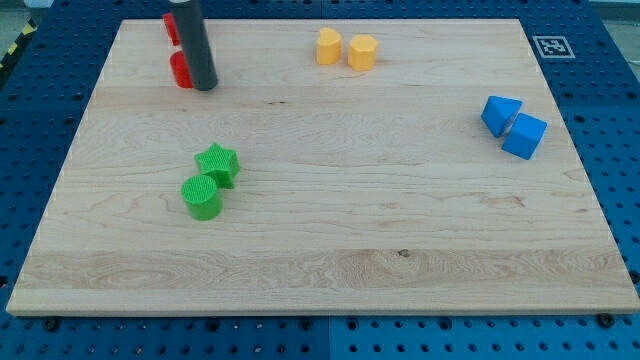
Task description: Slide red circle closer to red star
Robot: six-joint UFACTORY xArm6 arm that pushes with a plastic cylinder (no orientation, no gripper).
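My tip (pixel 206 86) is at the view's top left, at the end of the dark rod. It sits right against the right side of a red block (pixel 180 70), which the rod partly hides; its shape is unclear. A second red block (pixel 171 26) lies just above, near the board's top edge, also partly hidden by the rod. The two red blocks are close together, with a small gap between them.
A green star (pixel 218 164) and a green circle (pixel 202 197) touch at left of centre. Two yellow blocks (pixel 329 46) (pixel 362 52) sit at top centre. Two blue blocks (pixel 500 113) (pixel 524 136) sit at right. The wooden board (pixel 400 250) lies on a blue pegboard.
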